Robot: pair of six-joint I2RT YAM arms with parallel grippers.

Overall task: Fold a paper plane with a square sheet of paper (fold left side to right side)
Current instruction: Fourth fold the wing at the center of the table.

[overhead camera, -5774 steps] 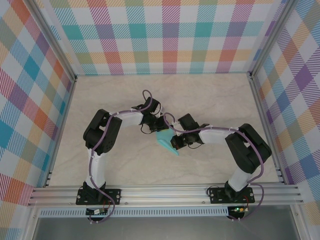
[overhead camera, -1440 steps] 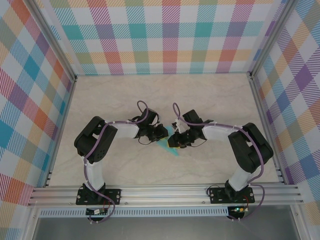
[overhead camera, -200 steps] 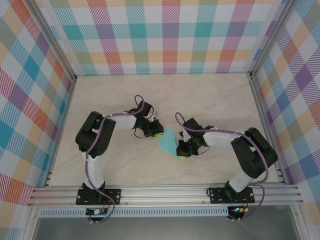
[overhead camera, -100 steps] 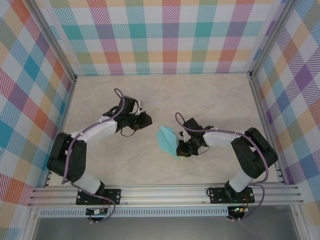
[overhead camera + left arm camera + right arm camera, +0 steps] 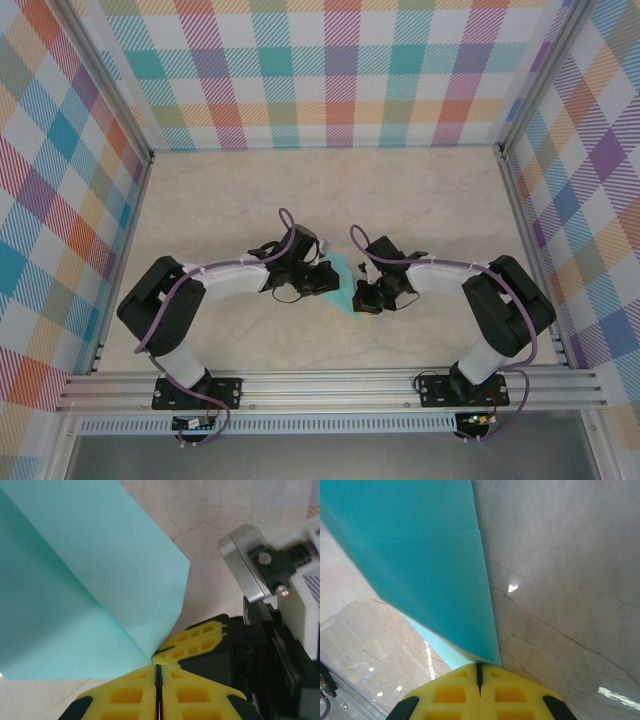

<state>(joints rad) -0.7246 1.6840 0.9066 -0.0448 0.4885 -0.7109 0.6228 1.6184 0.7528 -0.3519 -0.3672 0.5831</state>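
- Top external view: the paper plane [image 5: 345, 288], a narrow turquoise dart that looks only part-folded, lies near the middle of the table [image 5: 230, 200]. The left gripper [image 5: 328, 280] and the right gripper [image 5: 362, 298] come at it from opposite sides.
- Left wrist view: the left jaws are pressed together, with only a thin dark seam between the yellow fingers [image 5: 125, 695]. One corner of the paper lies below and just beyond their tips. That corner is not caught between them.
- Right wrist view: the right jaws are also closed, and the paper's lower edge runs straight into their tips. This reads as a pinch on the tail end, with the sheet raised a little off the table.
- Step in hand (judgement): bringing the left side over to the right and setting the crease.
- To do it well: keep the right pinch firm as the anchor. Work the closed left tips along the fold line — slowly, since the glossy tabletop would likely let thin paper slide. Check that the edges meet before pressing hard, because a skewed crease cannot be undone cleanly.
- View differences: the top camera gives the layout — both arms and the plane's place on the table — but no jaw detail. The wrist cameras show the jaw seams and a crease line across the paper. The left wrist camera also shows the right gripper's yellow finger just beyond the left tips, at the same corner.
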